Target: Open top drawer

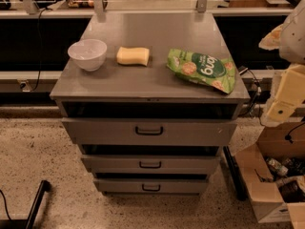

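Wide grey metal top drawer [105,131] stands noticeably pulled out; a wide dark gap shows above its front.
Its small dark loop handle [149,130] faces near, ready for hooking; the pale gripper [280,109] hangs far right, well apart, whether open or closed I cannot tell.

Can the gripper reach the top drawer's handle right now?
Probably yes. The gripper hangs right of the cabinet, and nothing stands before the top drawer or its loop handle; bowl, sponge and snack bag sit up on the cabinet top.
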`<state>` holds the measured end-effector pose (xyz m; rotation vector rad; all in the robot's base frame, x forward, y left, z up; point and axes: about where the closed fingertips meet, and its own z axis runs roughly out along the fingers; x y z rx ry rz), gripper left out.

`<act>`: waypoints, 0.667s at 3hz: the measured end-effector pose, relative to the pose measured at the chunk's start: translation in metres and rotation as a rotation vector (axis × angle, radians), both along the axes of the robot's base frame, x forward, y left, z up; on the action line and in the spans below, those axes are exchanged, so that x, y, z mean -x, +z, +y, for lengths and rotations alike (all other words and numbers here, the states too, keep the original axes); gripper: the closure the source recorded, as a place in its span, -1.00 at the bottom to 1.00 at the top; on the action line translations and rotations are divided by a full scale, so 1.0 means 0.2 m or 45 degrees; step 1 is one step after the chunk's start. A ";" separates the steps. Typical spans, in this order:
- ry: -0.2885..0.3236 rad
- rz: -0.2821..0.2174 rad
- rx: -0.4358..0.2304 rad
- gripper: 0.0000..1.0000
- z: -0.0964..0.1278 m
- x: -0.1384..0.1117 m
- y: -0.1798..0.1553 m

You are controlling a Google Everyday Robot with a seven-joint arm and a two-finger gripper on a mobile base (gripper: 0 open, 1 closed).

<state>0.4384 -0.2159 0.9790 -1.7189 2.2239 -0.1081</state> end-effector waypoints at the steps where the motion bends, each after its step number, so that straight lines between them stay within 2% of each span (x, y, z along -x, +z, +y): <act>1: 0.000 0.000 0.000 -1.00 0.00 0.00 0.00; 2: 0.010 0.066 -0.038 -1.00 0.05 0.05 -0.18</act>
